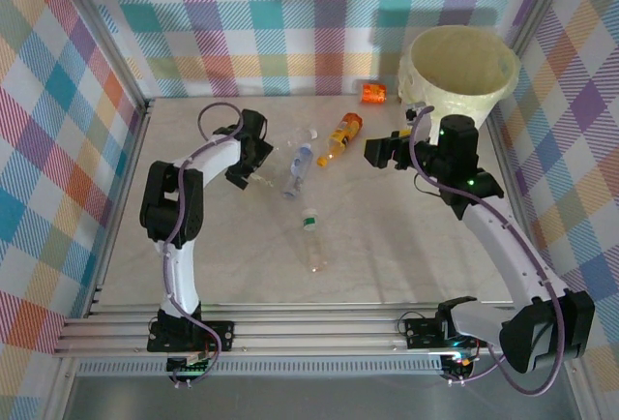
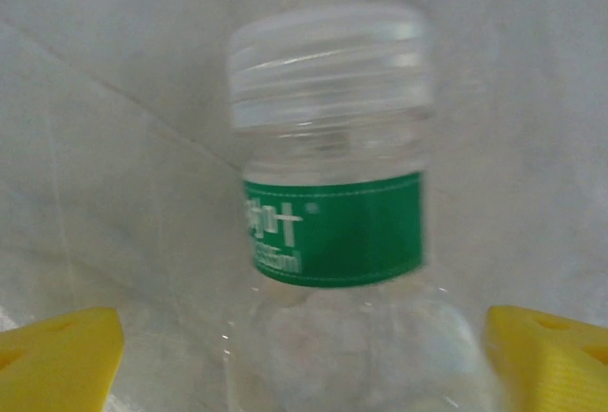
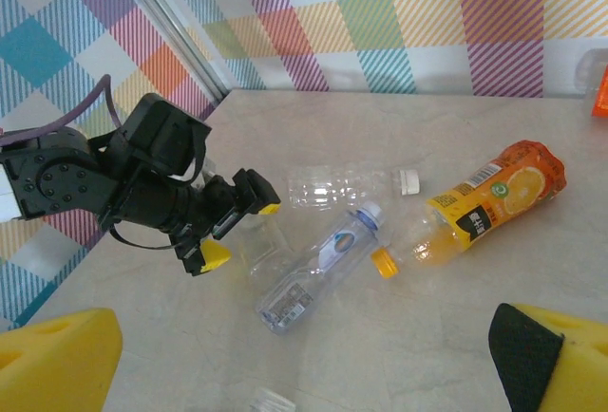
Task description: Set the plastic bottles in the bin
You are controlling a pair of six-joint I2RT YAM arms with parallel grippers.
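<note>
Straddling a clear green-banded bottle [image 2: 328, 232], the left gripper [image 2: 304, 360] is recorded open: a yellow fingertip [image 2: 57, 355] stands on each side, and no firm contact with the bottle wall is visible. The band carries white print, too blurred to be read. The cap is ribbed and translucent white, and the shoulder is smooth and rounded.

The right gripper [image 3: 309, 365] is held wide open with nothing between its yellow fingertips. It is raised above the counter [image 1: 387, 246], a pale, faintly mottled surface.

An orange juice bottle [image 3: 484, 198] lies on its side. It has an orange cap, a sliced-orange picture and a small green roundel on its label, but the lettering is not legible. Beside it lie a slim blue-labelled bottle [image 3: 318, 270] and a ribbed unlabelled bottle [image 3: 347, 186] with a white cap. A crushed orange bottle [image 1: 373, 92] rests by the far wall.

The bin [image 1: 464, 101], round, white and lined with a crinkled pale yellow bag, stands in the far right corner. All the bottles noted are outside it.
</note>
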